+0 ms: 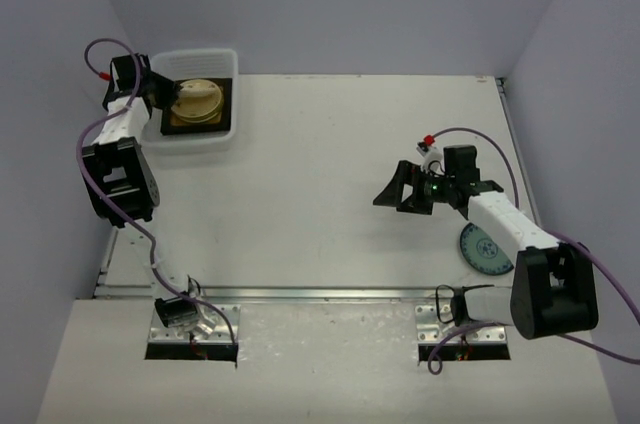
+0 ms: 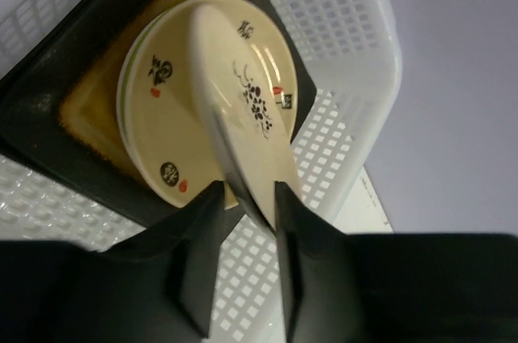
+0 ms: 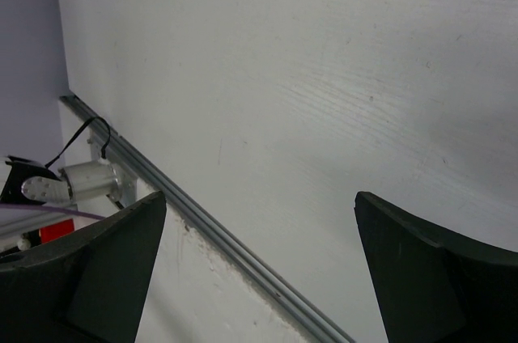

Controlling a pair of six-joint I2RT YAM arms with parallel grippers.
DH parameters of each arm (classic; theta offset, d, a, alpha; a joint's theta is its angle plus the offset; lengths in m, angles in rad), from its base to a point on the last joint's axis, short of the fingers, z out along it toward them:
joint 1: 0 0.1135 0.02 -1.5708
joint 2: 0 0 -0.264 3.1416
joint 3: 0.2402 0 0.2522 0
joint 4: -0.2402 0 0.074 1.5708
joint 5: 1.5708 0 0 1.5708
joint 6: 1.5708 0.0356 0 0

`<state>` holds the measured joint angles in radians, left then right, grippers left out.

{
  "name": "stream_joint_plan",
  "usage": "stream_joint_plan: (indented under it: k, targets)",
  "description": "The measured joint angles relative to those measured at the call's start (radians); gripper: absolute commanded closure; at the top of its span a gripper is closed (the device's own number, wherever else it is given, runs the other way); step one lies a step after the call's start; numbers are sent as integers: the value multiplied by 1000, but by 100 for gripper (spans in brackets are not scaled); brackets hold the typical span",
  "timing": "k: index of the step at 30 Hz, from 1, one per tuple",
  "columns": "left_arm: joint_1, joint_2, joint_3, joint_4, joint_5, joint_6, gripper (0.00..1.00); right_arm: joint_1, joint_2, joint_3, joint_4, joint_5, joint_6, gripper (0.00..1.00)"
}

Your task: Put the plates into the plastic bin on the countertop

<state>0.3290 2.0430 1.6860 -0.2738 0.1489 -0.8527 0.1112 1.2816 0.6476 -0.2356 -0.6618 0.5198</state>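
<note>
The off-white surface [image 1: 320, 174] sits in a plain alcove of pale lilac walls [image 1: 320, 4], with a metal rail [image 1: 320, 294] running along its near edge.

The plastic bin [image 1: 215, 56] stands at the far-left corner of the surface. Its mesh walls are translucent white. A dark square plate [image 2: 48, 124] with a mustard centre lies flat on its bottom. A stack of round cream dishes [image 2: 158, 116] with dark lettering and small red marks rests on that.

Another cream plate [image 2: 243, 76] is tipped up on its rim above the stack, with its lower edge between the fingers of the left claw [image 2: 247, 189]. The fingers stand close on either side of that rim. I cannot tell whether they are pressing it or have let go.

The blue-patterned plate [image 1: 485, 249] lies flat near the right edge of the surface, partly under the right arm and well apart from the bin.

The right claw [image 1: 403, 189] hangs over the right half of the surface with its fingers spread wide and nothing between them. Only bare surface and the rail show through the gap in the right wrist view.

A wide stretch of bare surface lies between the bin and the right claw.
</note>
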Motion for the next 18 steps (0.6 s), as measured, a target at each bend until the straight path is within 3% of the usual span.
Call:
stream_joint_plan:
  k: [2, 3, 4, 11, 18]
  targets:
    - [0, 2, 25, -5, -3, 4, 34, 0, 5, 1, -3, -9, 0, 1]
    - [0, 2, 34, -5, -5, 3, 8, 0, 7, 1, -4, -13, 0, 1]
    - [0, 3, 43, -11, -4, 5, 1, 0, 8, 3, -7, -18, -1, 1]
    - [0, 55, 124, -58, 21, 10, 0, 0, 8, 21, -13, -29, -5, 1]
    - [-14, 38, 107, -114, 30, 65, 0, 0, -21, 27, -34, -18, -8, 1]
